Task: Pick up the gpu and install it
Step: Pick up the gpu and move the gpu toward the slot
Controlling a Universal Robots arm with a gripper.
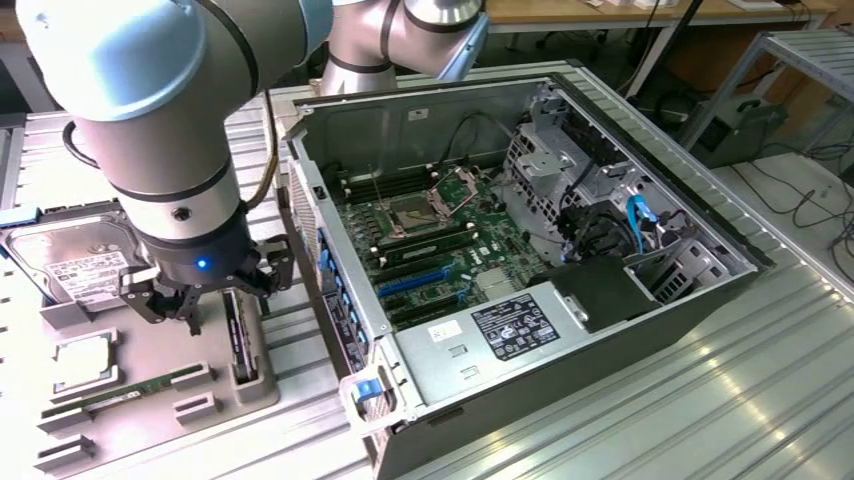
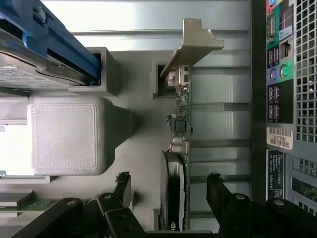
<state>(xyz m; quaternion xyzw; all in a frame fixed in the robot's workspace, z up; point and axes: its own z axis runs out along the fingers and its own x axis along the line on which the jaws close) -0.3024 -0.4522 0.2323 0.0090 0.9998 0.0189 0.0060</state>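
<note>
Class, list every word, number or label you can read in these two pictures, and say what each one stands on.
"J8GFR82", as far as legible, printed sideways: white barcode sticker on the computer case.
Too small to read: hard drive label.
Too small to read: power supply label.

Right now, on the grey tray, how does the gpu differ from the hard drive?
The gpu stands on edge in a slot; the hard drive lies label up. The gpu is a thin green board; the hard drive is a silver box. The open gripper straddles the gpu, not the hard drive. Both sit on the grey tray.
</note>
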